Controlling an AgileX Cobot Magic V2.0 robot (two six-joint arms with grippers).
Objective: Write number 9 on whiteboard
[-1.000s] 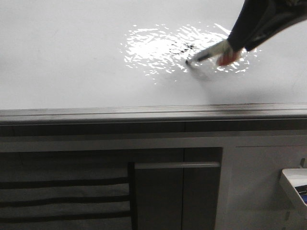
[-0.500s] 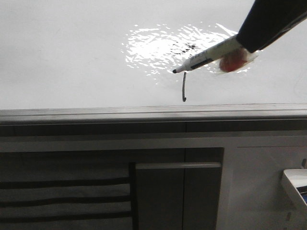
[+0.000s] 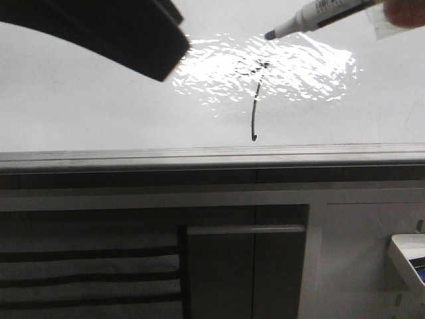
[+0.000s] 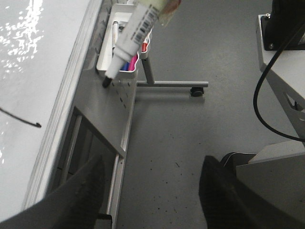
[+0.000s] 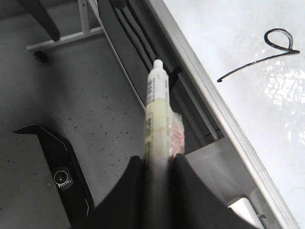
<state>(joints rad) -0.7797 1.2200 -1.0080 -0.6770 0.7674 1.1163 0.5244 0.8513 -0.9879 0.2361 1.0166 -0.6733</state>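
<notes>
Lifting: marker (image 3: 322, 14) is off the whiteboard (image 3: 86, 113), tip in the air above and to the right of the stroke in the front view
right hand: (image 5: 156, 167) clamped on the marker barrel, fingers narrow around it, red-tinted pad between one finger and the barrel
left hand: (image 4: 151, 188) holds nothing, fingers spread wide, hanging over the floor; its dark arm crosses the top-left of the front view
number 9: (image 3: 255, 100) drawn on the whiteboard, small loop in the glare patch, long tail running down to a hooked end just short of the board's edge strip (image 3: 212, 157); right wrist view shows the loop closed
progress: judging by the stroke, the digit reads complete, nothing left but the retreat
doing it well: keep the tip clear of the board while pulling away so no stray line is added; no need to retrace the faint loop unless legibility matters, a second pass risks a double line
surface: glossy white, rippled bright reflection around the loop, otherwise unmarked in view
room: dark cabinet panels below the board; a pen tray (image 4: 123, 57) with coloured markers hangs at the board frame; grey speckled floor, wheeled stand leg (image 4: 171, 85), black cable (image 4: 267, 90) at a side bench
</notes>
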